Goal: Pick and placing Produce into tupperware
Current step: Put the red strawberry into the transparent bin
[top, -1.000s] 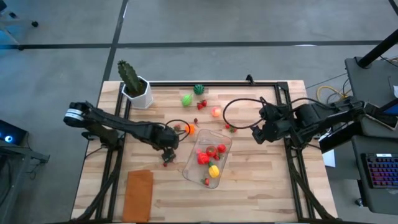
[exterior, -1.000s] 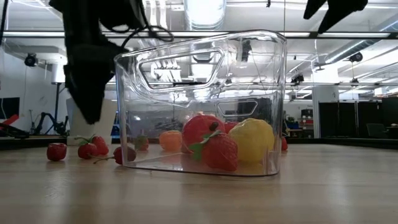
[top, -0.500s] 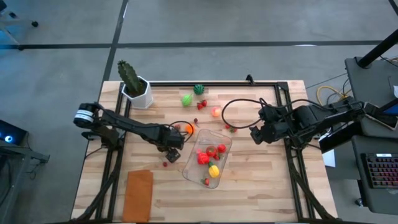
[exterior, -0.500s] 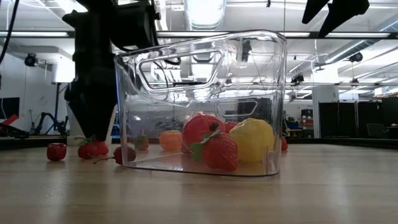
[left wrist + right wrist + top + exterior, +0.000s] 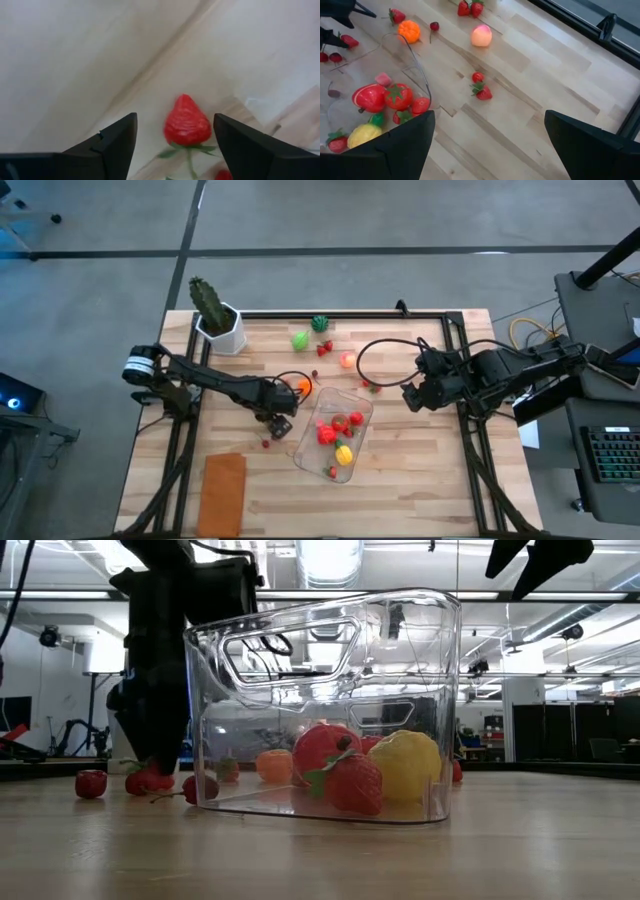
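The desk (image 5: pixel 420 480) is made of pale wood. The left arm (image 5: pixel 200 380) reaches across it, and its fingers (image 5: pixel 278 423) are low beside the tub. The right arm (image 5: pixel 500 375) waits at the right side of the desk, above the wood, with its fingers (image 5: pixel 412 397) spread wide and holding nothing.

A brown mat (image 5: pixel 222 493) lies flat near the front left corner. A cactus (image 5: pixel 215 313) in a white pot stands at the back left corner.

The clear tub (image 5: pixel 334 433) sits near the middle of the desk. Inside it are a tomato (image 5: pixel 399 96), a lemon (image 5: pixel 405 765) and some strawberries.

In the left wrist view, the left fingers (image 5: pixel 117 142) are spread apart with a strawberry (image 5: pixel 187 122) lying on the wood between them. They do not touch it.

More fruit lies loose behind the tub: a light green one (image 5: pixel 300 339), a dark green one (image 5: pixel 320 323), a peach (image 5: pixel 481 36) and an orange (image 5: pixel 409 30).
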Robot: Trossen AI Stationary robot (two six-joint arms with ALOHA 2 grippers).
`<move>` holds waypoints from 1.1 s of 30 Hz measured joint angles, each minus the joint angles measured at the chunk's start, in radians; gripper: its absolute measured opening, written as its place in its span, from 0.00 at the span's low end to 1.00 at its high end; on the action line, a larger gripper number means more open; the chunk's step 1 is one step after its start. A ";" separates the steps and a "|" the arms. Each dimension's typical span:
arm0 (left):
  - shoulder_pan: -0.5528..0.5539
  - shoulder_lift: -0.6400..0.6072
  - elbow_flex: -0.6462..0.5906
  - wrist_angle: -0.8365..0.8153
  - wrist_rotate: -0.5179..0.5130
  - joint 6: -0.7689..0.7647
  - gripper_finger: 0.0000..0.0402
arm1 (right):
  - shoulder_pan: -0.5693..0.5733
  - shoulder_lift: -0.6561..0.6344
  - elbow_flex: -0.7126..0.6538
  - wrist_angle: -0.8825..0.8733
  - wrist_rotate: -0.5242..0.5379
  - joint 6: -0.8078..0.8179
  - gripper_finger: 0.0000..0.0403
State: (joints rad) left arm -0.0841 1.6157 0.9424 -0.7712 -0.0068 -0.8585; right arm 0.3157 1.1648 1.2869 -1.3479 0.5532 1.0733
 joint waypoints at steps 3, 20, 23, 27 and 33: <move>0.000 0.004 0.000 0.017 0.024 0.000 0.60 | 0.000 0.000 0.000 0.000 0.000 -0.001 0.91; -0.001 0.034 -0.009 0.001 0.076 0.001 0.52 | 0.000 0.000 -0.001 -0.001 0.001 -0.022 0.91; -0.001 0.034 -0.009 0.004 0.075 0.001 0.46 | 0.000 0.000 -0.001 -0.001 0.001 -0.026 0.91; -0.001 0.034 -0.009 0.012 0.065 0.017 0.38 | 0.000 0.000 -0.001 -0.001 0.001 -0.028 0.91; -0.001 0.034 -0.001 0.046 0.061 0.037 0.32 | 0.000 0.000 -0.001 -0.001 0.002 -0.030 0.91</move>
State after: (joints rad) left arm -0.0849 1.6501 0.9413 -0.7256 0.0544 -0.8219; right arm 0.3157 1.1648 1.2861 -1.3491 0.5549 1.0435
